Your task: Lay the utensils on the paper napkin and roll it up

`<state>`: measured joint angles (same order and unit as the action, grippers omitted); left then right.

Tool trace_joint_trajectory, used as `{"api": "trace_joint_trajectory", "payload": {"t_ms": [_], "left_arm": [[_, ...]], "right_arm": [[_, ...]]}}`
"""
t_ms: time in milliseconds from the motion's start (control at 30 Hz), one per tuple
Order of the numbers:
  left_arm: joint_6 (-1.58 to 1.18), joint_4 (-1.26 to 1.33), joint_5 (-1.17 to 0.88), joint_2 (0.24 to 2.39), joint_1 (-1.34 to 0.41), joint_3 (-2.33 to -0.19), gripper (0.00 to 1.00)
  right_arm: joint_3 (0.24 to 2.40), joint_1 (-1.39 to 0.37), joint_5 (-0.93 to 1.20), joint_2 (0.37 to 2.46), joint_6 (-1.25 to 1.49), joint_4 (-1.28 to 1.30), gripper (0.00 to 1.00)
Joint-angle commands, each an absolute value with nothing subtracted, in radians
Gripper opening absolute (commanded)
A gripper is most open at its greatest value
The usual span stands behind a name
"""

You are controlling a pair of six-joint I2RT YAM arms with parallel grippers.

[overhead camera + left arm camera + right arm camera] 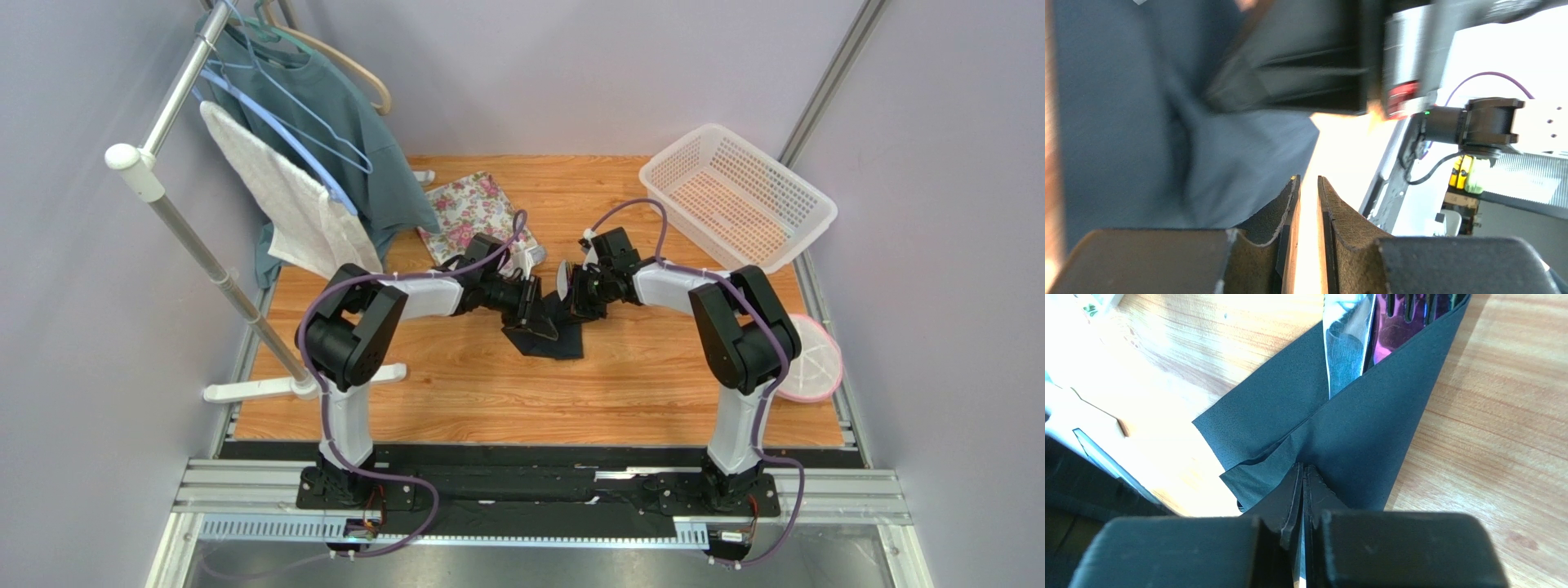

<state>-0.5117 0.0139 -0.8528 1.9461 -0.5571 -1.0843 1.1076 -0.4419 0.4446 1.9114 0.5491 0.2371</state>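
Over the wooden table, the left arm and right arm are reaching inward to mid-table; the right gripper is pinching a fold of the black paper napkin wrapped over the grey knife and purple fork; the left gripper is hovering alongside, fingers slightly apart.

Top cam evenly lit; left wrist pic blurry, bkgd maybe overexposed.
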Motion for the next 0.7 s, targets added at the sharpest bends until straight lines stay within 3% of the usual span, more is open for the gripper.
{"api": "trace_joint_trajectory", "payload": {"t_ms": [0,400,500,667], "left_arm": [[-0.583,0.129,-0.878,1.928,-0.595,-1.098,0.23],[-0.606,0.118,-0.851,2.098,-0.58,-1.074,0.08],[-0.611,0.112,-0.842,2.111,-0.578,-1.074,0.04],[-0.588,0.078,-0.824,2.117,-0.578,-1.083,0.0]], "right_arm": [[1.085,-0.445,0.416,1.95,0.563,0.224,0.02],[1.104,-0.43,0.475,1.936,0.569,0.229,0.04],[1.132,-0.422,0.518,1.921,0.568,0.233,0.07],[1.151,-0.381,0.633,1.849,0.574,0.241,0.21]]}}
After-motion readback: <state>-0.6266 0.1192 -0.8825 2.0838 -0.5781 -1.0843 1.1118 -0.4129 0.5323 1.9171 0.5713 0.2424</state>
